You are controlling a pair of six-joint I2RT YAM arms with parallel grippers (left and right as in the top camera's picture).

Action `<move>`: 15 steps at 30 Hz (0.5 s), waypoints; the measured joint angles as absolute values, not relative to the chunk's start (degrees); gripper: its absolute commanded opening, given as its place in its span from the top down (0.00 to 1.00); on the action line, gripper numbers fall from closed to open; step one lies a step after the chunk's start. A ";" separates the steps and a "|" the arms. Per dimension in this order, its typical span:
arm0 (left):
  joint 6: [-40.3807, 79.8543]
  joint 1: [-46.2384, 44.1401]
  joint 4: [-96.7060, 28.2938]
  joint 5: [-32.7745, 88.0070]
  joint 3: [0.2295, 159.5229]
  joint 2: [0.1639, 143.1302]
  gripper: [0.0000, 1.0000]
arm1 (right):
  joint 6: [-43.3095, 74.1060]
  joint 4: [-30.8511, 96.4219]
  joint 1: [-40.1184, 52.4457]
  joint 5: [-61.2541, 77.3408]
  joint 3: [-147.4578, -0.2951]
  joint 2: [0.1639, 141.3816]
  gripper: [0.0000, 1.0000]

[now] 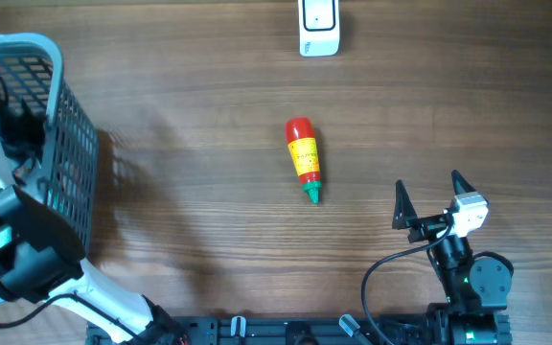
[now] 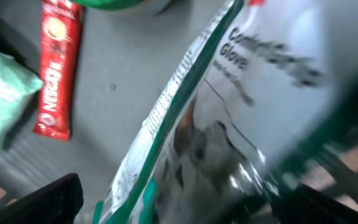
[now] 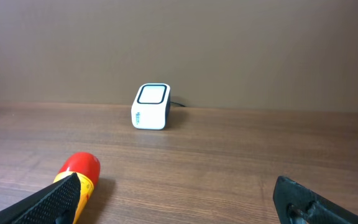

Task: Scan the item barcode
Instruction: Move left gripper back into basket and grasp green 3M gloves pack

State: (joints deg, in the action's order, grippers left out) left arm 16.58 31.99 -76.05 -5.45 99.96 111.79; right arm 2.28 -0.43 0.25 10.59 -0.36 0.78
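Wooden table (image 1: pixel 180 192) carries the red sauce bottle (image 1: pixel 304 160) lying mid-table, so I would bring my wide-open right end effector (image 1: pixel 428 182) across its body, keeping the label clear for the far scanner (image 1: pixel 319 27).

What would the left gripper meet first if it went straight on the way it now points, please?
Most likely the glove packet, which fills the view right ahead of the left gripper, though depth is unclear.

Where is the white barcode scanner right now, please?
In the overhead view the white barcode scanner stands at the far edge of the table, near the middle, beyond the red sauce bottle and ahead of the right tool.
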 measured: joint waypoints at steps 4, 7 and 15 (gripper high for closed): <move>16.05 31.99 -72.71 -5.23 94.06 111.98 0.88 | 2.28 -0.43 0.25 10.59 -0.36 0.78 0.00; 15.29 31.99 -72.55 -5.26 93.14 111.98 0.96 | 2.28 -0.43 0.25 10.59 -0.36 0.78 0.00; 15.51 31.99 -76.44 -6.33 94.91 111.83 0.96 | 2.28 -0.43 0.25 10.59 -0.36 0.78 0.00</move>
